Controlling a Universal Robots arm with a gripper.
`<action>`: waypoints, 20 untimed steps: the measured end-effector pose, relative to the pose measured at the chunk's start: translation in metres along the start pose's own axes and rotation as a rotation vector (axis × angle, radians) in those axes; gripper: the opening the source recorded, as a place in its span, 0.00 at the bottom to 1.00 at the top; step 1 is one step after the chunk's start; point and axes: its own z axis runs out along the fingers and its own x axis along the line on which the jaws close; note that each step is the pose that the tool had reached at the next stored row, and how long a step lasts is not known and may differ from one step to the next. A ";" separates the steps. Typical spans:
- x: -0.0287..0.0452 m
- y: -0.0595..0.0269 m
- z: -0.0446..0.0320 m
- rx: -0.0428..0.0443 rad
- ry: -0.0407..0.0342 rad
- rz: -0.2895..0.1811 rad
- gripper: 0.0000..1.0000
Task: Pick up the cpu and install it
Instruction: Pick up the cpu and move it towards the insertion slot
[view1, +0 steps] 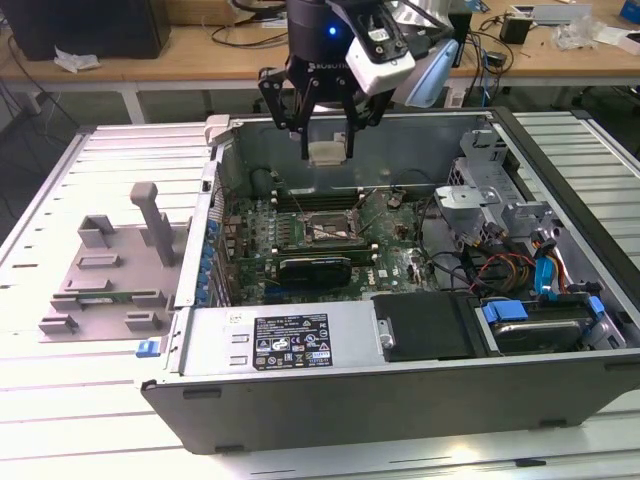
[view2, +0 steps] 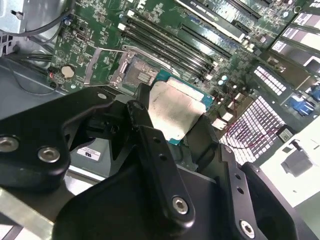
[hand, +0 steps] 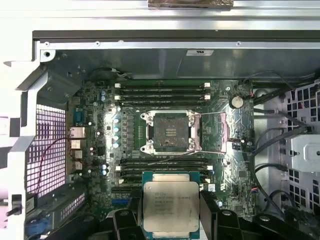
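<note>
Currently pinching the cpu (view1: 328, 153) in the gripper (view1: 328, 148) — closed down to chip width on two opposite edges, nothing else in the grasp. Silvery lid and green edge showing in both wrist views. Hanging in the air at upper centre of the exterior view, inside the open computer case (view1: 400, 350), seen against its far wall. Not yet over the socket (view1: 328, 228), which sits lower, near mid-frame, on the motherboard (view1: 250, 230); clearly apart from it in the first wrist view too.

Looks ready down at the socket: empty, load frame (hand: 210, 131) swung aside, contacts apparently bare. Flanked by memory slots (hand: 162, 91) on two sides. Grey tray (view1: 100, 270) well apart on the table (view1: 60, 420), at the exterior view's left.

Risks, judged from here:
- Edge grip only, so little contact area. Could slip or tilt on a jolt and land on the board or, worse, on the bare contacts.
- Misalignment on lowering — bent contacts if off in position or rotated against the socket key. Cannot tell key orientation from these views.
- Coming down tilted: one corner in first, same damage.
- Bulky fingers (view2: 150, 145) on both sides of the chip. Possible clash with the load frame or socket surround before release.
- Letting go too high: a drop instead of a seat, chip skewed in the socket.
</note>
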 end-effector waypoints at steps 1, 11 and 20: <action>-0.0008 0.0012 0.0018 -0.0001 0.0001 0.000 0.54; -0.0090 0.0088 0.0170 -0.0001 0.0028 -0.001 0.54; -0.0099 0.0198 0.0365 0.0000 0.0029 -0.002 0.54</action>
